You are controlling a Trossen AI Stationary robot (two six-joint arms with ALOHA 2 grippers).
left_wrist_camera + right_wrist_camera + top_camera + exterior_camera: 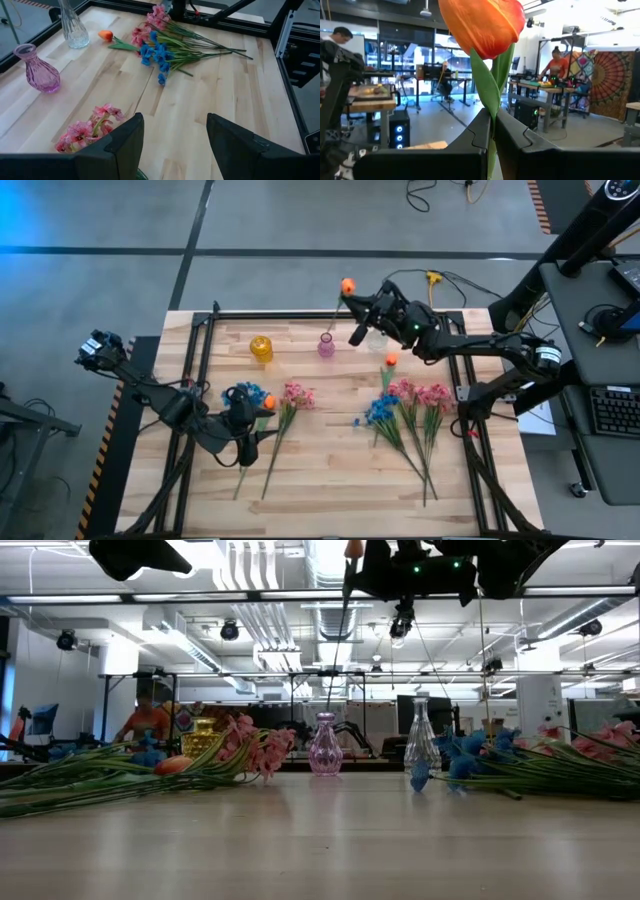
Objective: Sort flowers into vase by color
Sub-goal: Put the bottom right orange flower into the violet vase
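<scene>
On the left of the pale wooden tabletop [330,470], the left end effector [244,442] hovers with its two dark fingers spread apart and nothing between them, well above a small bunch of blue, orange and pink artificial flowers [270,402] lying flat. Farther back stand three vases in a row: a squat amber glass vase [261,349], a small pink glass vase [326,345] and a clear ribbed glass vase [421,743]. To the right, the right end effector [362,308] is raised above the far edge, its fingers closed tight on the green stem of an orange tulip-like bud [347,285], held upright above the vases. On the right lies a second orange bud [390,360] beside a spread of blue clustered blooms [379,412] and pink blossom sprays [422,395].
</scene>
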